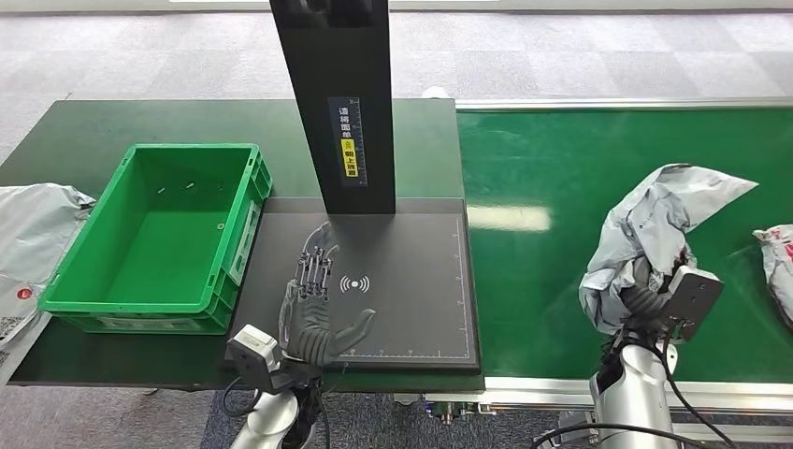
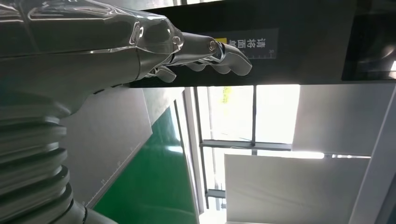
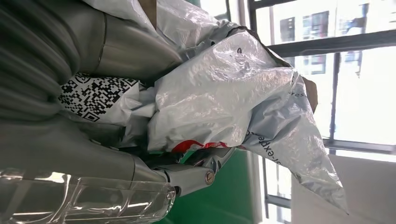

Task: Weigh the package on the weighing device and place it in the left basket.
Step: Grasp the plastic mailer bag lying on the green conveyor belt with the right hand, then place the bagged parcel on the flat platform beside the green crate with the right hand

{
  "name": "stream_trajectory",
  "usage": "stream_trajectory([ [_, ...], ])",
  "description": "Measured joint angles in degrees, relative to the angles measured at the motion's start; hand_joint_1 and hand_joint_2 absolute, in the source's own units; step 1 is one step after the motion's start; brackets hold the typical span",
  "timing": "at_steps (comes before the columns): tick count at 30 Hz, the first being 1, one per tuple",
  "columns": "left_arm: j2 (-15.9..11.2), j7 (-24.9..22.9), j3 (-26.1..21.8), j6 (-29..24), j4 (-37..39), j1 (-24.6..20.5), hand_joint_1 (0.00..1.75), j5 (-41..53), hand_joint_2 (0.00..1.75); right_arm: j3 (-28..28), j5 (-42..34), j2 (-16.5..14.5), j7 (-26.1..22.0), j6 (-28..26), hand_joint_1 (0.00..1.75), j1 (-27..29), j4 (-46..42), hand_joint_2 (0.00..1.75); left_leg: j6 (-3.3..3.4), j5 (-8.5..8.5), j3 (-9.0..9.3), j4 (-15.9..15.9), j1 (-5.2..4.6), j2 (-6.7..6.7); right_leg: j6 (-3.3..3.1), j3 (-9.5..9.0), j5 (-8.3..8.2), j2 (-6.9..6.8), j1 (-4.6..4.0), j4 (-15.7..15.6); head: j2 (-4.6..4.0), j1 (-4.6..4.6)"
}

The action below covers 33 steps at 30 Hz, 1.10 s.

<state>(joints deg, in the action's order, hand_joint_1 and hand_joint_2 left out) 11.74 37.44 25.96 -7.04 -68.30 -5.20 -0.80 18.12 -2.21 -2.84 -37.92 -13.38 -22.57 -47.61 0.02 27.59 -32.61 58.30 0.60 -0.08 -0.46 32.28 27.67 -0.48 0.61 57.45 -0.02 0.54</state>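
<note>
Honestly, the weak spot is my right hand [image 1: 655, 290]: it grips the package [image 1: 655, 229] by a crumpled fold above the belt [image 1: 542, 281], and I reckon the slick bag could slide free on the way over. My left hand [image 1: 313, 313], spread and holding nothing, hovers over the scale [image 1: 411, 309] where the bag should land, so it may get in the way. The bin [image 1: 159, 234] sits just beyond that hand. The right wrist view reveals a printed code square and my fingers [image 3: 196, 175] under the bag; the head view shows the layout.
</note>
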Motion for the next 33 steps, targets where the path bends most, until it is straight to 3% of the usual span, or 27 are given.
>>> stream_trajectory([
  [5, 0.0, 0.2, -0.1, -0.4, -0.4, 0.3, 0.00, 0.2, 1.75, -2.3, 0.6, -0.4, -1.3, -2.2, 1.75, 1.1, -4.0, 1.75, 0.00, 0.00, -0.02, 0.0, 0.00, -0.01, 0.00, 0.01, 0.00, -0.01, 0.00, 0.0, 0.00, -0.01],
  [11, 0.0, 2.1, -1.5, -7.0, -3.1, 1.4, 0.00, 2.6, 1.75, -11.0, 2.2, -1.3, -2.1, -4.4, 1.75, 3.7, -17.2, 1.75, -0.05, -0.04, -0.05, 0.0, 0.00, 0.01, -0.01, 0.05, 0.00, 0.01, 0.00, 0.0, 0.00, -0.01],
  [13, 0.0, 2.1, -1.7, -10.8, -4.9, 2.1, 0.00, 4.3, 1.75, -13.8, 4.3, -1.3, -2.1, -3.7, 1.75, 4.1, -19.8, 1.75, -0.07, -0.04, -0.06, 0.0, 0.00, 0.01, -0.01, 0.06, 0.00, 0.01, 0.00, 0.1, 0.00, -0.01],
  [17, -0.3, 2.1, -1.7, -22.1, -9.2, 3.3, 0.00, 7.4, 1.75, -22.2, 15.8, -1.1, -2.1, -5.5, 1.75, 4.1, -22.7, 1.75, -0.08, -0.04, -0.05, 0.0, 0.02, 0.10, -0.02, 0.10, 0.00, 0.10, -0.02, 0.1, 0.00, 0.00],
  [24, -1.7, 2.1, -1.7, -29.7, -14.8, 4.9, 0.00, 7.6, 1.75, -37.0, 27.6, -0.9, -1.9, -5.0, 1.75, 2.8, -21.2, 1.75, -0.16, -0.09, -0.11, -0.1, 0.07, 0.09, -0.09, 0.16, 0.00, 0.10, -0.07, 0.1, 0.00, -0.01],
  [29, -2.5, 2.1, -1.7, -29.3, -17.2, 5.1, 0.00, 6.3, 1.75, -46.4, 32.2, -0.7, 0.0, -1.7, 1.75, 0.4, -16.4, 1.75, -0.18, -0.12, -0.13, -0.1, 0.06, 0.05, -0.12, 0.17, -0.02, 0.04, -0.07, 0.1, 0.00, -0.01],
  [33, -2.6, 2.1, -1.7, -27.2, -17.5, 5.1, 0.00, 5.4, 1.75, -53.1, 37.6, -0.5, 5.3, 2.5, 1.75, -2.6, -10.6, 1.75, -0.19, -0.12, -0.12, 0.0, 0.06, 0.10, -0.13, 0.17, -0.04, 0.08, -0.06, 0.1, 0.00, -0.01],
])
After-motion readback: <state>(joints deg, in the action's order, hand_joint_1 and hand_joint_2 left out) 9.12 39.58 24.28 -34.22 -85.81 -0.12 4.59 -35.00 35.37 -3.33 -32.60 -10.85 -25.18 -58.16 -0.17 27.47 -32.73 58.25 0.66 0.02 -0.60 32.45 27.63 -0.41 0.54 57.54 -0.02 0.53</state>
